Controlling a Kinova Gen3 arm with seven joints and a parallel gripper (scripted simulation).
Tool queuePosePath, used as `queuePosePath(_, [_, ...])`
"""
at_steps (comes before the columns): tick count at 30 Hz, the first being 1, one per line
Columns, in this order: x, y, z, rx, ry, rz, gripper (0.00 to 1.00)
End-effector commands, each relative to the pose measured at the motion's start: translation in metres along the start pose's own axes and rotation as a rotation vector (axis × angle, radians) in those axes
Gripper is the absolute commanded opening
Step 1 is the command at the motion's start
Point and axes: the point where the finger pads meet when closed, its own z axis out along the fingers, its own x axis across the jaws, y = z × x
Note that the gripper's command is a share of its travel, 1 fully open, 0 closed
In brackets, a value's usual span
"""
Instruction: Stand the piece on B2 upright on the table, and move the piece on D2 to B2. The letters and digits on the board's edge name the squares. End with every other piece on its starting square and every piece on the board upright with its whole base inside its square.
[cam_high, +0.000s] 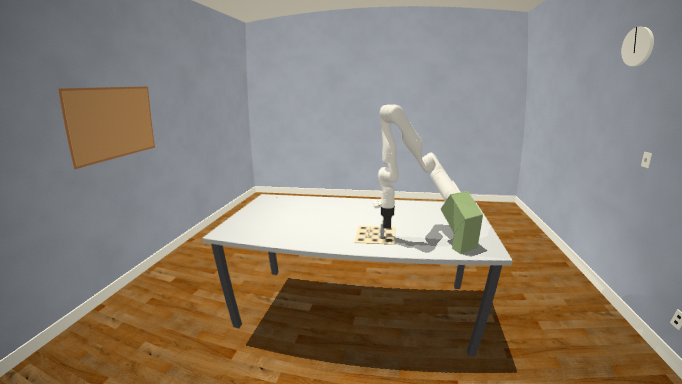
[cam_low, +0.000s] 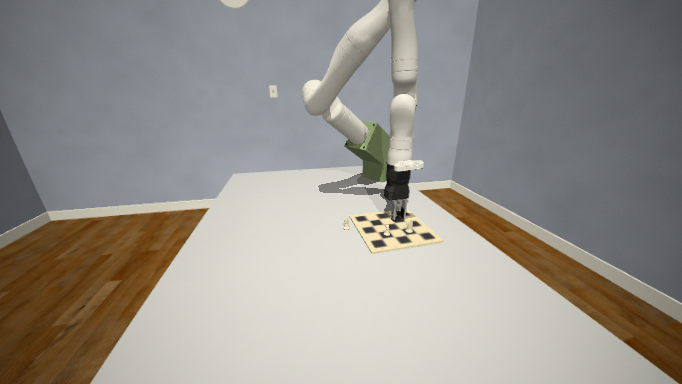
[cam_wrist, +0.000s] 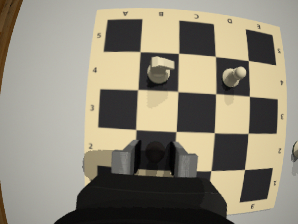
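The chessboard (cam_wrist: 182, 106) lies on the white table and also shows in the exterior view (cam_low: 396, 231). My gripper (cam_wrist: 155, 152) is low over the board, open, with its fingers on either side of a dark piece (cam_wrist: 154, 155) that stands on what reads as B2. The fingers stand apart from the piece. Two pale pieces stand upright further up the board, one (cam_wrist: 160, 70) in the B column and one (cam_wrist: 233, 76) in the D column. A small pale piece (cam_low: 346, 224) stands upright on the table just off the board's edge; it also shows at the wrist view's right edge (cam_wrist: 294, 151).
A green box (cam_high: 462, 221) covers the arm's base at the table's right end. The board (cam_high: 375, 234) lies near the table's front edge in the top view. The arm reaches down from above the board.
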Motion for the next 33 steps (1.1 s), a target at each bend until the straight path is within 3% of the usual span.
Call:
queuePosePath(1, [0.0, 0.0, 0.0, 0.001, -0.001, 0.0, 0.68])
queuePosePath(16, [0.0, 0.0, -0.006, 0.001, -0.001, 0.0, 0.68])
queuePosePath(23, [0.0, 0.0, -0.024, 0.001, -0.001, 0.0, 0.68])
queuePosePath(33, [0.0, 0.0, -0.074, 0.001, -0.001, 0.0, 0.68])
